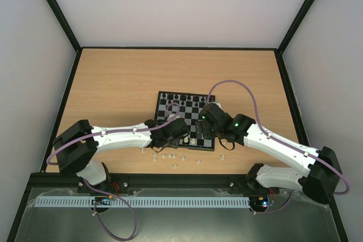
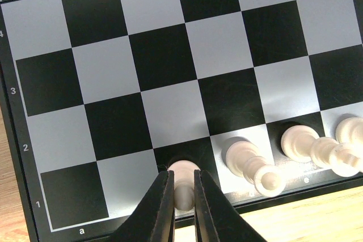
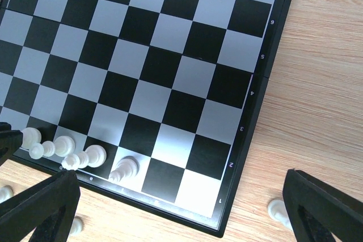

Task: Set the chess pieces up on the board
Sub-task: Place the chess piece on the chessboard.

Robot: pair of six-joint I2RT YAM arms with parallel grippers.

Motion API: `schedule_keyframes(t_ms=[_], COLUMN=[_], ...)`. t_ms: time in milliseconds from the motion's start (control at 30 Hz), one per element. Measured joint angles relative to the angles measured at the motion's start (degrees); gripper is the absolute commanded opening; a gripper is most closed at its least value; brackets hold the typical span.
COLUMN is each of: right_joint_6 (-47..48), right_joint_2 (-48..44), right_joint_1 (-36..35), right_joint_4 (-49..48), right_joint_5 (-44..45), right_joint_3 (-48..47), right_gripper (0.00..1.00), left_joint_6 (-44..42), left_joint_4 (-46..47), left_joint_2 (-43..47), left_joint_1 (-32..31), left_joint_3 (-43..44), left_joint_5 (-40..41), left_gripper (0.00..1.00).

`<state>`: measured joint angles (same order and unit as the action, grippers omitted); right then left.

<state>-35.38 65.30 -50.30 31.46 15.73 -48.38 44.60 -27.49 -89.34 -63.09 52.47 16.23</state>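
The left gripper [image 2: 183,174] pinches a white piece [image 2: 182,192] on the near row of the board [image 2: 105,69], third square from its left corner. It seems mid-placement: next, part the jaws and lift clear of the neighbouring pieces [image 2: 249,160]. The right gripper [image 3: 181,177] hangs spread wide over the board's near right corner.

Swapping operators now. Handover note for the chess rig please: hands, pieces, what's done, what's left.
Left hand: shut on a white piece over the board's near row, third square from the a corner.
Right hand: open and empty, over the board's near right corner.
Done: black pieces stand along the far edge; a few placed white pieces are in the near row.
Left: loose white pieces lie on the table in front of the board. The near row has gaps, and the row next to it looks bare.
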Motion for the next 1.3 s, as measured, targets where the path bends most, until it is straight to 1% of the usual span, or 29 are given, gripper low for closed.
schedule_keyframes(t_ms=[333,700,1033,1300], right_joint_6=[0.0,0.0,0.0,0.0], right_joint_2=[0.0,0.0,0.0,0.0], right_joint_1=[0.0,0.0,0.0,0.0], right_joint_4=[0.0,0.0,0.0,0.0], right_joint_5=[0.0,0.0,-0.1,-0.1], right_joint_3=[0.1,0.2,0.4,0.4], right_gripper=[0.99,0.99,0.99,0.99], left_joint_6=[0.0,0.0,0.0,0.3], left_joint_4=[0.2,0.9,1.0,0.6], left_joint_2=[0.0,-0.2,-0.2,-0.1], left_joint_1=[0.0,0.0,0.0,0.0], left_joint_3=[0.0,0.0,0.0,0.0], left_joint_5=[-0.2,-0.2,-0.1,0.2], left_gripper=[0.1,0.16,0.19,0.27])
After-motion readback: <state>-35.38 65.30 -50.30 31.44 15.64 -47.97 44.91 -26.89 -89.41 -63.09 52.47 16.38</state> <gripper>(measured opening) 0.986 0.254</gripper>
